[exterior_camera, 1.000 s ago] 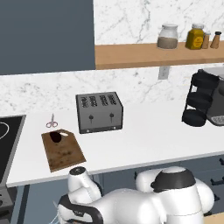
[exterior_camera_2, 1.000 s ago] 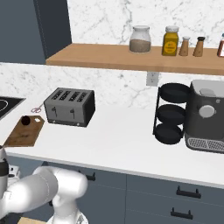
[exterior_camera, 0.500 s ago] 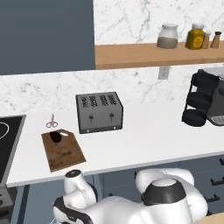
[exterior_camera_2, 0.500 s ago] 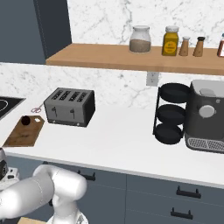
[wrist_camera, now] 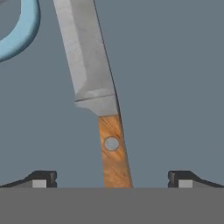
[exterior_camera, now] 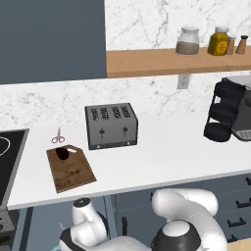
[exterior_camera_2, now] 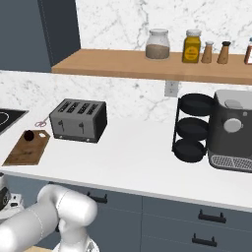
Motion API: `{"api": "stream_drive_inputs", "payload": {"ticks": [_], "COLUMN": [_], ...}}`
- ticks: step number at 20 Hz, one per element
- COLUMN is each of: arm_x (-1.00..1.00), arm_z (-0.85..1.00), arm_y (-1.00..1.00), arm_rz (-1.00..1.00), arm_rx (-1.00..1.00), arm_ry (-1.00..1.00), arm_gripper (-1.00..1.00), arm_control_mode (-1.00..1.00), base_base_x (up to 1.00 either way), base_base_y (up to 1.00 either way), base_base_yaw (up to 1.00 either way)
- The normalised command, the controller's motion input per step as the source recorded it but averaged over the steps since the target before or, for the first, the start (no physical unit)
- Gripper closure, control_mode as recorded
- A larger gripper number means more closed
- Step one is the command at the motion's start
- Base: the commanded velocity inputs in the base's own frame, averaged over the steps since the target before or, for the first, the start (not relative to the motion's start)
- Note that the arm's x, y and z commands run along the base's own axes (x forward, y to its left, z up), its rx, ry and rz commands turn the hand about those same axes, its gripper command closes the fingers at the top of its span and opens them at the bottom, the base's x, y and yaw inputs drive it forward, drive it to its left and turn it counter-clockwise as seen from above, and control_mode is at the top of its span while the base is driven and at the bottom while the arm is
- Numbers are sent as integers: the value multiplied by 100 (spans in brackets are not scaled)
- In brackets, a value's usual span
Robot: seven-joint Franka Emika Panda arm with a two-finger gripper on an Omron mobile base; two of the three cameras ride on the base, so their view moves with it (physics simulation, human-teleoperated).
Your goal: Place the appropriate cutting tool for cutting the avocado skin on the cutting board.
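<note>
Below, one knife (wrist_camera: 98, 96) between open tool (wrist_camera: 112, 179) tips, one avocado (exterior_camera: 62, 153), one board (exterior_camera: 71, 168)

A white worktop (exterior_camera: 166, 157) is seen carrying a grey toaster (exterior_camera: 111, 126), pink-handled scissors (exterior_camera: 58, 138), a dark wooden cutting board (exterior_camera: 71, 167) with the avocado (exterior_camera: 62, 153) on it, a black tiered rack (exterior_camera_2: 191, 127) and a coffee machine (exterior_camera_2: 232, 130). Jars and shakers are lined along a wooden shelf (exterior_camera_2: 118, 64) above.
</note>
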Motion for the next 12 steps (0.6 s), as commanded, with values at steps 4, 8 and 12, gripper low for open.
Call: {"api": "stream_drive_inputs", "payload": {"ticks": [4,8,12], "arm_x": [0,-8,-36], "arm_z": [-50,-38,-18], "arm_y": [0,3,22], "arm_rz": [0,1,2], "arm_rx": [0,2,5], "arm_ry": [0,0,0], "arm_gripper": [100,100,100], "arm_control_mode": [-100,-100,-100], "base_base_x": [0,0,0], "base_base_y": [0,0,0], "base_base_yaw": [0,0,0]}}
